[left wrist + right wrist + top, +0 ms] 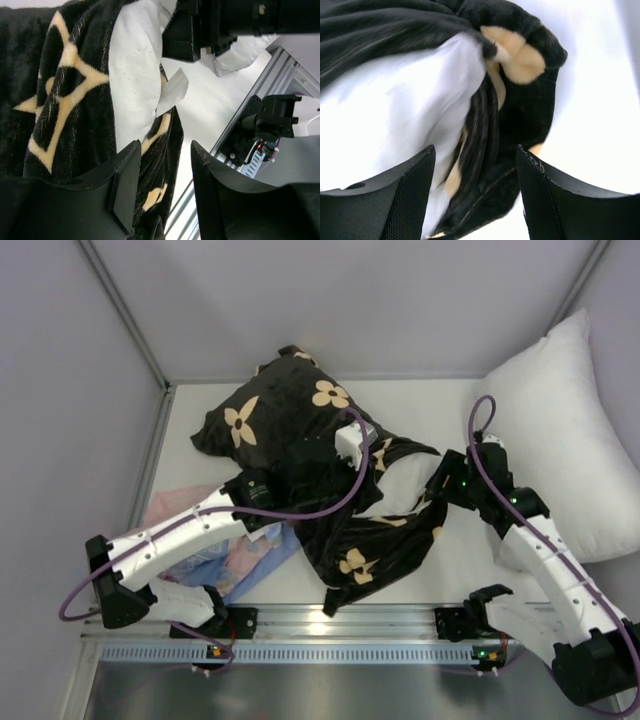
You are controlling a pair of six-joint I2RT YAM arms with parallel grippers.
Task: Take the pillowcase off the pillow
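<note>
- Black fuzzy pillowcase with tan flowers lies in the middle of the counter, all bunched up.
- The white pillow is partly inside it. A white part pokes out of the open end, on the side near the right arm.
- A small pale tag sticks out from the edge of the pillow.
- The left end effector is over the pillowcase, near its open end. Its two fingers stand apart with a gap between them. They squeeze nothing, and the black cloth edge shows in the gap.
- The right end effector is close to the open end too. Its fingers are wide apart and hold nothing. Black cloth and white pillow show between them.
- Another white pillow leans at the right side of the counter, apart from the pillowcase.
- Pink and blue cloths lie under the left arm, just beside the pillowcase.
</note>
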